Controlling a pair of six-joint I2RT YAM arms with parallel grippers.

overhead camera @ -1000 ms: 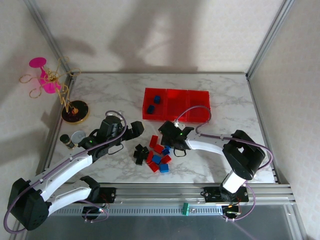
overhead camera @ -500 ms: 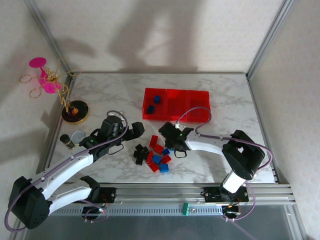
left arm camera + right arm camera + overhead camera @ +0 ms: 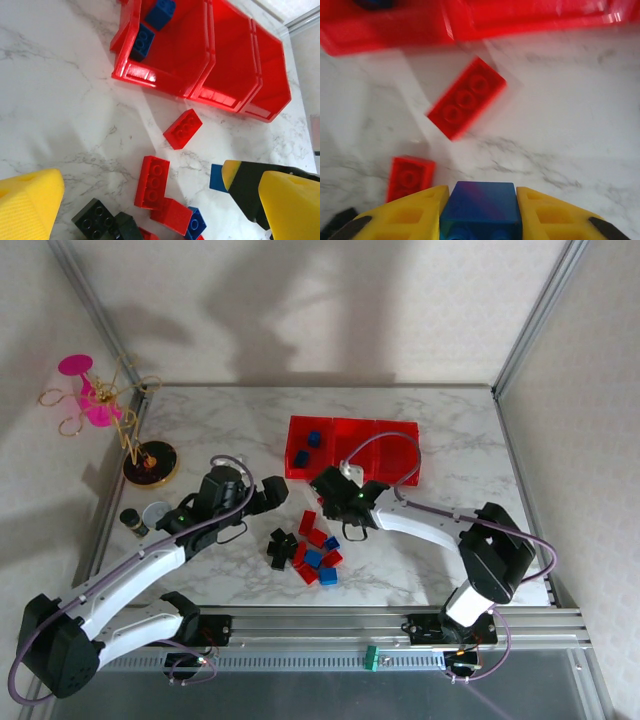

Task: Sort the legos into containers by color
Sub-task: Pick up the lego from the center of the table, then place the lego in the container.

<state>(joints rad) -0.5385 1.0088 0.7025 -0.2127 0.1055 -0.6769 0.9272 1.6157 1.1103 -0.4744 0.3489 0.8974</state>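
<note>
White marble desk (image 3: 450, 420) under me. Nearest, loose legos (image 3: 308, 550) lie in a red, blue and black heap. My right wrist view shows my right jaws clenched on a blue brick (image 3: 480, 206); the overhead places them between heap and containers (image 3: 352, 448). My left jaws hang spread, empty. My left wrist view shows two blue bricks (image 3: 150, 27) inside the left-end bin (image 3: 165, 60).

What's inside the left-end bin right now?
A blue lego and a second blue lego lie in the left-end bin, along its left wall. The rest of its floor looks bare, though the near wall hides a thin strip.
</note>
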